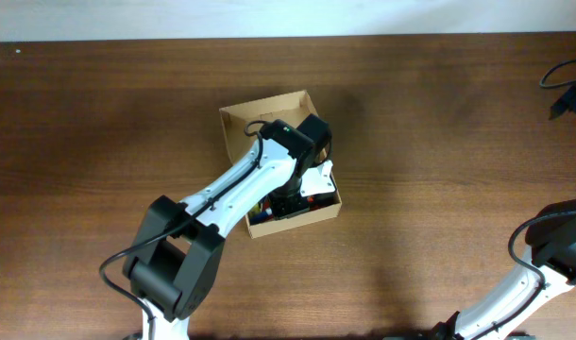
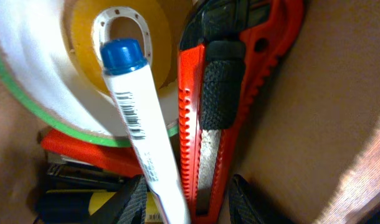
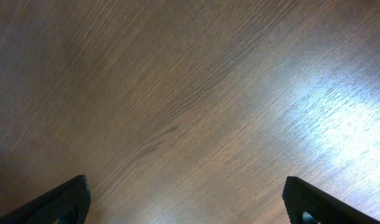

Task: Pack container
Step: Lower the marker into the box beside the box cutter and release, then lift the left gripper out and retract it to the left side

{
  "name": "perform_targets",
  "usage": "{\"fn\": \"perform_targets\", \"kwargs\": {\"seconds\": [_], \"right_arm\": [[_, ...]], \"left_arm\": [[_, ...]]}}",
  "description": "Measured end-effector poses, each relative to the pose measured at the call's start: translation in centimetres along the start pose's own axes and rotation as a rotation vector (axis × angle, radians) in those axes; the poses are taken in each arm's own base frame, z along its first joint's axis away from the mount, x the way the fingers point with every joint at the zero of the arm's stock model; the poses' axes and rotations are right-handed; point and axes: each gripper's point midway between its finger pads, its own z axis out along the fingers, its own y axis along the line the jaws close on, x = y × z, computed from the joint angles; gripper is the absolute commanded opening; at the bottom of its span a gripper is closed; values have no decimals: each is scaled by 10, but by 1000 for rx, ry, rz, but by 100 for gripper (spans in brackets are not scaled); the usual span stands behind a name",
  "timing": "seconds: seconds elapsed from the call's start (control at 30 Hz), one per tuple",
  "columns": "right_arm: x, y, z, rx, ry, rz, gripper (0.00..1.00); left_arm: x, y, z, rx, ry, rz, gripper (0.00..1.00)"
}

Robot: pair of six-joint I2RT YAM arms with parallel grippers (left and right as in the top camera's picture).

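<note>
The container (image 1: 243, 126) is a tan cardboard box with its flap open at mid-table. My left gripper (image 1: 302, 192) reaches down inside it. In the left wrist view its jaws (image 2: 189, 202) are apart and straddle a white pen with a blue cap (image 2: 140, 124) and a red-and-black utility knife (image 2: 215, 106). The pen lies across a white tape roll with a green edge (image 2: 34, 68). The box's cardboard wall (image 2: 314, 112) is to the right. My right gripper (image 3: 187, 202) is open and empty over bare wood.
Red, black and yellow items (image 2: 71, 180) lie in the box, beside the tape roll. My right arm (image 1: 552, 255) is at the bottom right corner of the table. A black cable (image 1: 567, 80) sits at the far right edge.
</note>
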Motion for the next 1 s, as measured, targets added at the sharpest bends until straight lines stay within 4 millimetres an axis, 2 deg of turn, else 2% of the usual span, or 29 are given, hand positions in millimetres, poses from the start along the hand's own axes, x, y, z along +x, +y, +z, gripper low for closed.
{"fn": "perform_targets", "kwargs": {"seconds": [0.2, 0.27, 0.37, 0.4, 0.63, 0.8, 0.93, 1.0], "right_arm": [[0, 0, 0, 0, 0, 0, 99], [0, 0, 0, 0, 0, 0, 99], [0, 0, 0, 0, 0, 0, 99], [0, 0, 0, 0, 0, 0, 99], [0, 0, 0, 0, 0, 0, 99], [0, 0, 0, 0, 0, 0, 99], [0, 0, 0, 0, 0, 0, 99], [0, 0, 0, 0, 0, 0, 99]], "left_arm": [[0, 2, -24, -49, -50, -3, 39], [0, 2, -35, -66, -76, -6, 30], [1, 4, -53, -106, -114, -17, 7], [3, 5, -59, -121, -125, -26, 3], [24, 20, -116, -315, -198, -124, 2], [59, 50, -167, -472, -285, -319, 2], [106, 81, -210, -587, -380, -551, 2], [137, 95, -229, -641, -421, -687, 2]]}}
